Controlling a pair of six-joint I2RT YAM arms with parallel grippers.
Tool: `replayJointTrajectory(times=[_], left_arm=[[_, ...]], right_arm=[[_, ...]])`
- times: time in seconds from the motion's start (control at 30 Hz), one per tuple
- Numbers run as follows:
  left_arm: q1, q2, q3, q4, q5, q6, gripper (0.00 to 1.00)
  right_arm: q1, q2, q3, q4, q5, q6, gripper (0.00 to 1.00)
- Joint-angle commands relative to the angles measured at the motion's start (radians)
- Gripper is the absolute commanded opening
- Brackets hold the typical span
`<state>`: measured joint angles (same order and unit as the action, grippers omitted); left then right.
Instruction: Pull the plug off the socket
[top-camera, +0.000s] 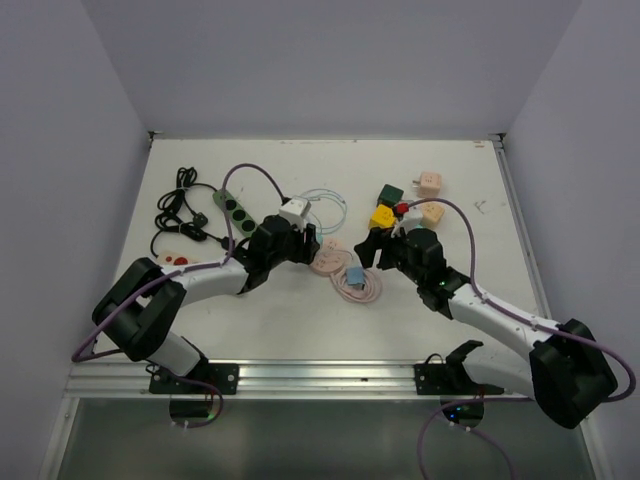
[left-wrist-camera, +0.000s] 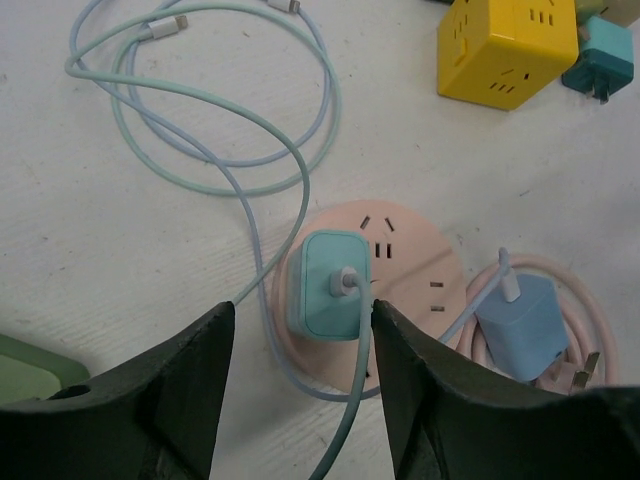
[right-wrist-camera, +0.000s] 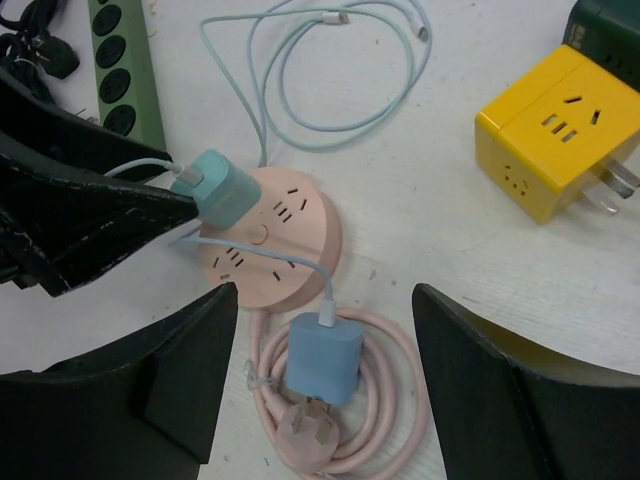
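Seen from overhead, both arms converge on the pink socket (top-camera: 325, 262) at mid-table, the left gripper (top-camera: 308, 243) masking its edge. The left wrist camera shows that gripper's jaws wide, flanking the teal plug (left-wrist-camera: 325, 285) seated in the socket. The right wrist view shows the right gripper (right-wrist-camera: 322, 290) spread wide and empty above a loose blue charger (right-wrist-camera: 325, 360).

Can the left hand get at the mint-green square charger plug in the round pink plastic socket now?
Probably yes. The left hand is open, one finger on each side of the mint-green square charger plug; only its own cable lies between.
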<state>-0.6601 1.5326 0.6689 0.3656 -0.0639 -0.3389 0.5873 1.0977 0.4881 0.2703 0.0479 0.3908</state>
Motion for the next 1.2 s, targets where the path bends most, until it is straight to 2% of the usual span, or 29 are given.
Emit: replayJointTrajectory(times=[0.0,0.5,0.67,0.87,0.9,1.1,1.17], left_arm=[[-0.018,-0.028,0.04,-0.131,-0.002,0.06,0.61],[-0.03,0.049,0.139,-0.157,0.013,0.078,0.64],[-0.047,0.116,0.195,-0.188,0.0,0.09,0.6],[-0.075,0.167,0.192,-0.218,-0.094,0.113,0.44],[-0.082,0.17,0.189,-0.22,-0.105,0.115,0.37],[-0.092,0.149,0.176,-0.215,-0.134,0.081,0.08],[-0.092,0.132,0.172,-0.199,-0.14,0.069,0.03]], right_arm=[[-0.018,0.043,0.055,0.061,-0.088,0.105,0.73],[-0.07,0.212,0.058,0.196,-0.21,0.197,0.71],[-0.073,0.254,0.07,0.219,-0.233,0.212,0.71],[-0.075,0.28,0.086,0.214,-0.241,0.229,0.7],[-0.073,0.281,0.086,0.214,-0.241,0.235,0.7],[-0.078,0.332,0.093,0.224,-0.26,0.275,0.7],[-0.081,0.359,0.101,0.227,-0.284,0.281,0.72]])
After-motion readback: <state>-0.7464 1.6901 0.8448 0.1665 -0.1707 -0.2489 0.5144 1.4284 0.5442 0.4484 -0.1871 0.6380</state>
